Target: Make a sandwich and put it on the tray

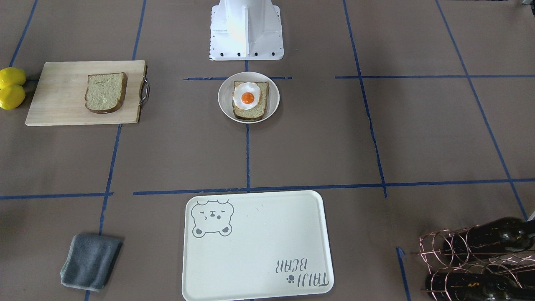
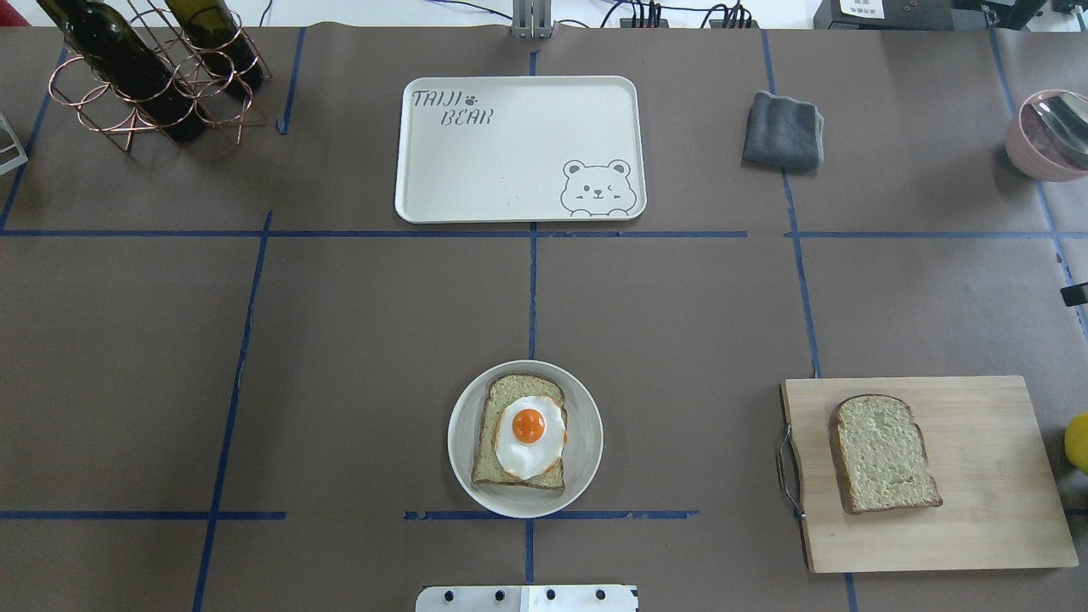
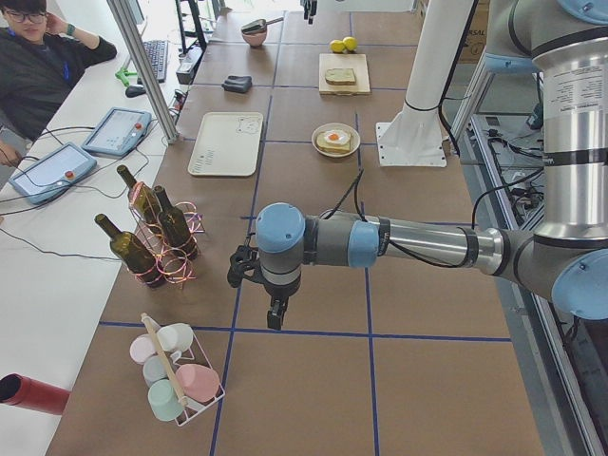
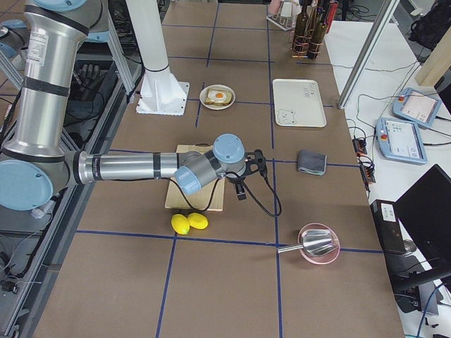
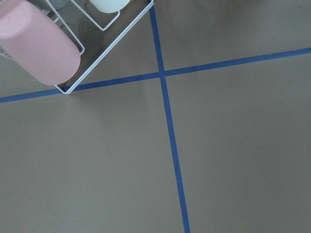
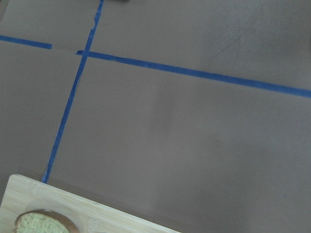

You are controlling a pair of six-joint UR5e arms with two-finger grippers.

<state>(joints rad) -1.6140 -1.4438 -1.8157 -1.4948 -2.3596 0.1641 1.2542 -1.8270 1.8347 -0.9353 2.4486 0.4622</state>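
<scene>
Bread slices number two: the plate slice (image 2: 520,387) and the board slice (image 2: 886,453). There is one fried egg (image 2: 529,433), one tray (image 2: 510,153), one plate (image 2: 463,438), one cutting board (image 2: 994,476), one folded cloth (image 2: 783,130) and two lemons (image 1: 11,78). Clock directions are read on the overhead view.

The plate slice lies flat on the plate, on the 6 o'clock side of the table (image 2: 340,340). Its long axis runs 12 to 6, with the domed end toward 12, facing the tray. The egg rests on it, yolk up, set toward its 3 o'clock side. The board slice lies alone on the cutting board, at 3 o'clock from the plate, with its long axis roughly 11 to 5 and its domed end toward 11. The tray sits at 12 o'clock from the plate, well apart. Its long axis runs 9 to 3, with the bear drawing in its 4 o'clock corner and the lettering in its 10 o'clock corner.

The bread is speckled tan and porous with a dark brown crust. The egg is glossy white with a domed orange yolk. The tray is a smooth cream rectangle with rounded corners, and the plate is round and white. The board is pale wood with a metal handle (image 2: 786,472) on its 9 o'clock edge, and the cloth is soft and grey.

The left pincer (image 3: 275,318) points down over bare table near a wire mug rack (image 3: 176,375). The right pincer (image 4: 241,191) hangs by the cutting board's edge. Both show only in the side views, and their jaws are wide apart.
</scene>
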